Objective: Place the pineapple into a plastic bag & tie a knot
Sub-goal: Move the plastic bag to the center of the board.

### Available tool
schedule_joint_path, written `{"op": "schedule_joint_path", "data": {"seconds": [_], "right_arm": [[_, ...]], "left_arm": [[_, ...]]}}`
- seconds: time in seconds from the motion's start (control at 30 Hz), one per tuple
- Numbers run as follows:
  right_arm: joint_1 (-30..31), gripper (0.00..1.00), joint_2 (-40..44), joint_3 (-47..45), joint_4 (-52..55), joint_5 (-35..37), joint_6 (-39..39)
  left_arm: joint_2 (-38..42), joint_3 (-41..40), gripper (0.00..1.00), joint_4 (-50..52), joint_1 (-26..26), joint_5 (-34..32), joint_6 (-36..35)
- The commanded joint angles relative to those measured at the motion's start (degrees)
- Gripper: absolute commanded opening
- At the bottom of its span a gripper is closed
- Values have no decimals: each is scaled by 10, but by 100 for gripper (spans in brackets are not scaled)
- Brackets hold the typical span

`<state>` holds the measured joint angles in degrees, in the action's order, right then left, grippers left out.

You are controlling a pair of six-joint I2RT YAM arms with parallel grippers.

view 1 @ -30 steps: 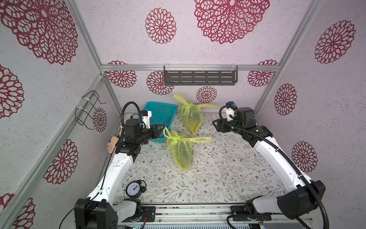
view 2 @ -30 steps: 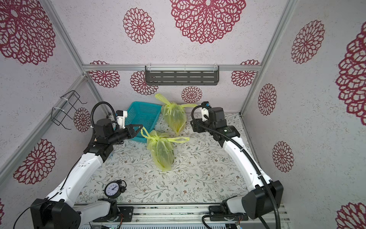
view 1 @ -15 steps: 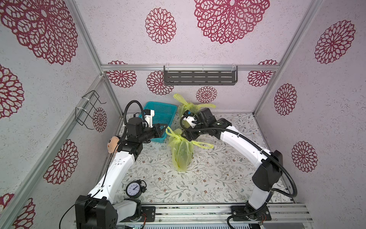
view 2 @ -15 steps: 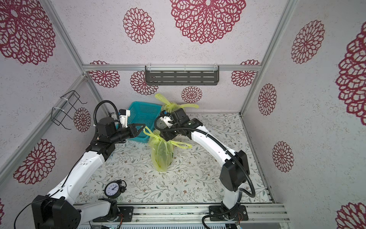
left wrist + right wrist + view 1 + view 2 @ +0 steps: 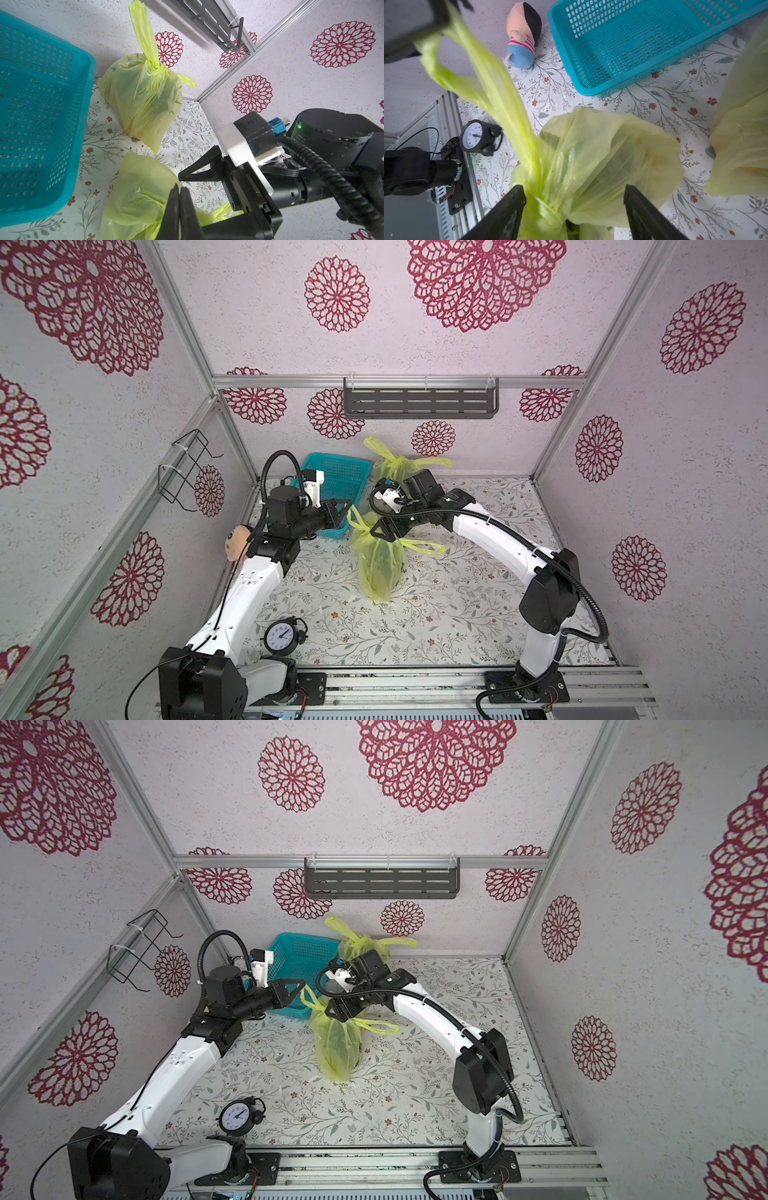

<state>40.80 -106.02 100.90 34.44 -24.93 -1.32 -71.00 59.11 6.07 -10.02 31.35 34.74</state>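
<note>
Clenching the left hand (image 5: 348,506) tight on one handle (image 5: 483,79) of the yellow-green plastic bag (image 5: 380,568), holding that strip stretched up and out toward the far left corner of the bench (image 5: 457,605), with the bag itself standing upright near the bench's middle. Straddling the bag's gathered neck with the right hand (image 5: 573,188), jaws spread wide on either side of it and gripping nothing. Showing through the film only a darker green mass (image 5: 612,149), too blurred for naming. Trailing the other handle (image 5: 422,546) loose toward the right edge. Sharing the bench with a second tied bag (image 5: 388,466) at the far edge against the back wall, a teal basket (image 5: 345,472) just beside it in the far left corner, a plush toy (image 5: 523,35) at the left edge, and a black alarm clock (image 5: 280,637) by the near edge.
</note>
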Motion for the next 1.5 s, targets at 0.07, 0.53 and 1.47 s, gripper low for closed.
{"op": "schedule_joint_path", "data": {"seconds": [0.07,0.53,1.47], "right_arm": [[2,81,28,-9,4,-45,4],[2,0,32,-30,0,17,21],[-311,0,132,-50,-42,132,46]], "left_arm": [[-4,15,0,-20,-3,-8,-3],[14,21,5,-4,-2,-31,-9],[111,-39,97,71,32,-242,-52]]}}
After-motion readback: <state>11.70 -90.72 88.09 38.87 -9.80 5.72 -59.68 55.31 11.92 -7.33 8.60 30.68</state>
